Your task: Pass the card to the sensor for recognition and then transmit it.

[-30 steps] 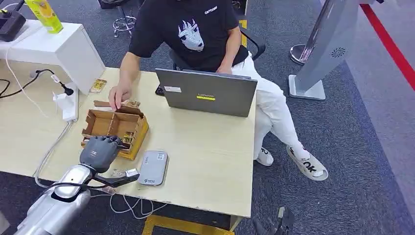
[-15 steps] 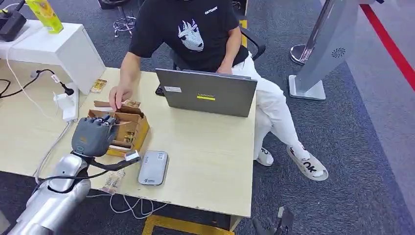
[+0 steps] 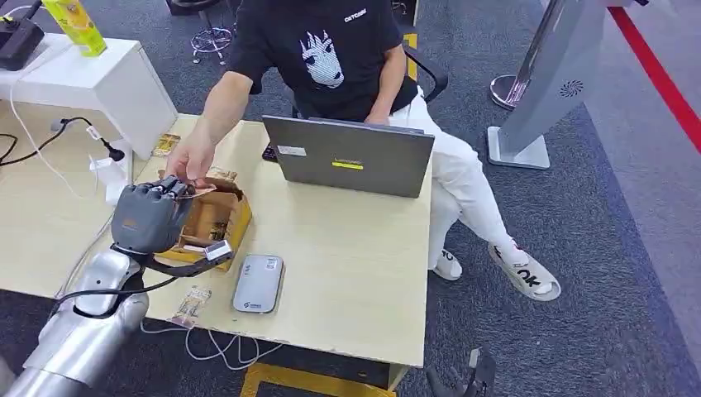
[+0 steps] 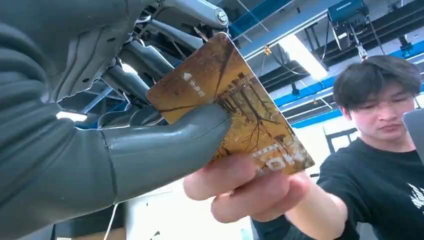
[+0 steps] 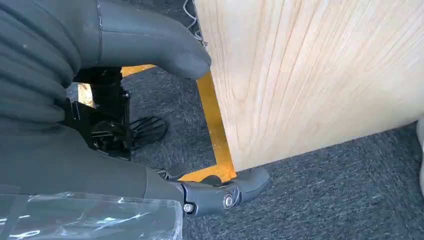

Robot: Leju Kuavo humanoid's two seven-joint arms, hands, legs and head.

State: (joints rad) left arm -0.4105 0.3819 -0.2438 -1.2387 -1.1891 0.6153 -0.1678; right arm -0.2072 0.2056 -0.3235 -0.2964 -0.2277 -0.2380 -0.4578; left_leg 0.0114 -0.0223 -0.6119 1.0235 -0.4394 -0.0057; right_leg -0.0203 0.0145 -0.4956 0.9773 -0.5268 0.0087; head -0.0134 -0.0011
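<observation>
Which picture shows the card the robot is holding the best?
The left wrist view. There the card is big and close, with its autumn-tree print, pinched by the left hand while a person's hand grips its other end. In the head view it is a small sliver at the fingers. The right wrist view looks at the table's edge and carpet.

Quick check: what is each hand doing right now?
Left hand: holding the card, which a person's hand also grips.
Right hand: open, holding nothing.
</observation>
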